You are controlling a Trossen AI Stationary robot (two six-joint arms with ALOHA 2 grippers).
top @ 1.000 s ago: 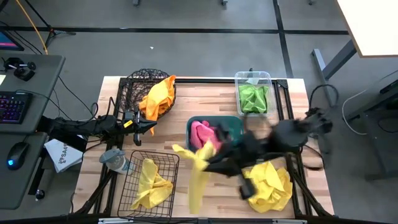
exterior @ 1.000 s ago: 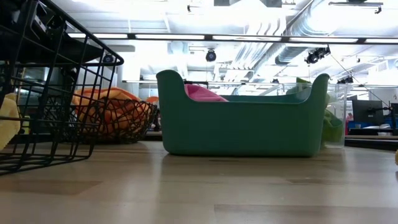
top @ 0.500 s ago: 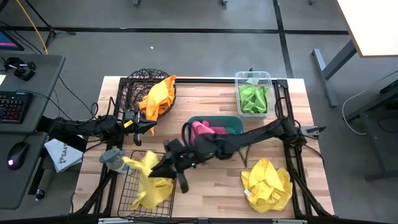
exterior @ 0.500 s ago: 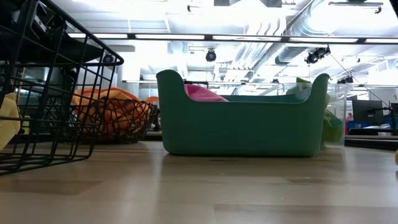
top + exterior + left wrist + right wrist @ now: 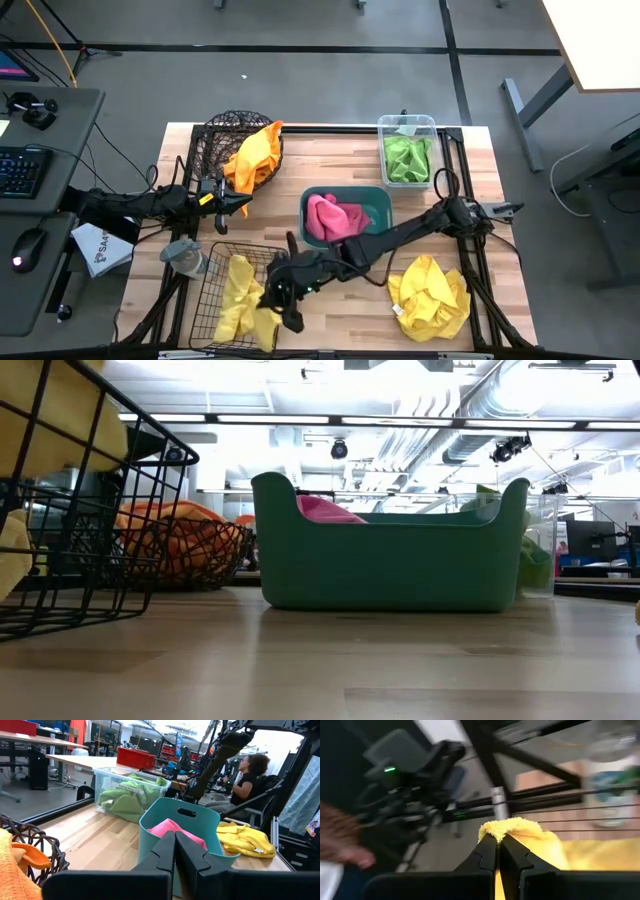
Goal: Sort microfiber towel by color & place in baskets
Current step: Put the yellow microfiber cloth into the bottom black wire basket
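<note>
My right gripper point(image 5: 270, 297) reaches across to the rectangular black wire basket point(image 5: 213, 262) at the near left and is shut on a yellow towel point(image 5: 243, 300) over that basket. The towel also shows high behind the basket's wires in the low view point(image 5: 50, 410). More yellow cloth lies in the basket. My left gripper point(image 5: 243, 205) is shut and empty at the table's left, beside the round dark wire basket point(image 5: 222, 130) that holds an orange towel point(image 5: 255, 155). A pink towel point(image 5: 335, 215) lies in the teal tub point(image 5: 378, 200), and green towels point(image 5: 407, 155) lie in the clear bin point(image 5: 432, 124). My right gripper pinches a bunched fold of the yellow towel point(image 5: 512, 827) between its two fingertips. It comes from the table's right, over the basket's right rim. The rest of the towel drops slack from the fingers into the basket.
A pile of yellow towels point(image 5: 430, 295) lies on the table at the near right. A clear plastic jar sits just left of the rectangular basket. Bare wood shows between the teal tub and the near edge.
My right gripper has swung from the table's middle toward the left edge with the yellow towel. It passed over the rectangular wire basket, then came down and toward the near edge. The towel hung free at first and now drops into the basket.
</note>
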